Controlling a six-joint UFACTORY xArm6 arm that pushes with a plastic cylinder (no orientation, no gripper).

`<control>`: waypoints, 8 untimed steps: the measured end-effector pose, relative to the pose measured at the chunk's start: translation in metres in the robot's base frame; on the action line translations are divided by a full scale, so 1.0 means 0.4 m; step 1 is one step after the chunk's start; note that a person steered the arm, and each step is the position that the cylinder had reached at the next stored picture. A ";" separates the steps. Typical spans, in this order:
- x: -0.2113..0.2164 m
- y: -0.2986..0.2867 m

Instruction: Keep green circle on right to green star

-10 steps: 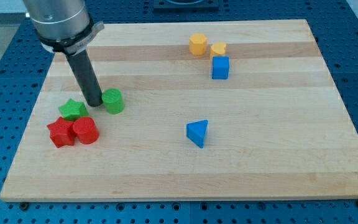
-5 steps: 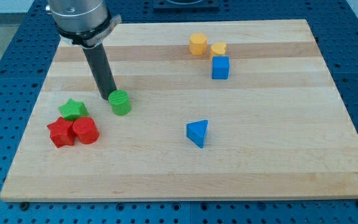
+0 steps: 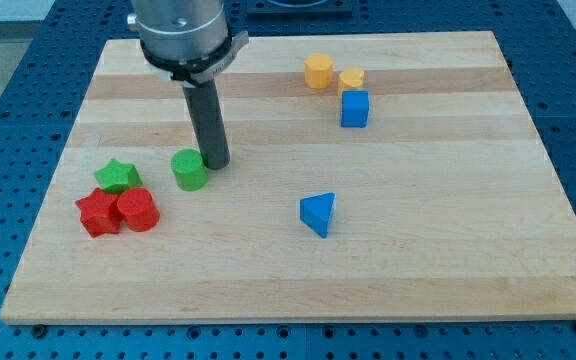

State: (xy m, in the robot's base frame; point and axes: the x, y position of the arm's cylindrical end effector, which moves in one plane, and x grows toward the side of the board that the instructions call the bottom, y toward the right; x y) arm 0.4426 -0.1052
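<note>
The green circle [image 3: 189, 170] lies on the wooden board [image 3: 428, 250], to the right of the green star [image 3: 118, 177] with a small gap between them. My tip [image 3: 217, 163] is down on the board just right of the green circle, at its upper right edge, touching or nearly touching it. The dark rod rises from the tip toward the view's top.
A red star [image 3: 98, 213] and a red cylinder [image 3: 138, 211] sit just below the green star. A blue triangle [image 3: 318, 213] lies mid-board. An orange hexagon [image 3: 319, 72], a small orange block [image 3: 352, 80] and a blue cube [image 3: 355, 108] stand at the upper right.
My tip moved from between the green star and green circle, round the circle's top, to its right side. The green circle shifted slightly right, then back left and down.
</note>
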 end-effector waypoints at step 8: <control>0.023 -0.130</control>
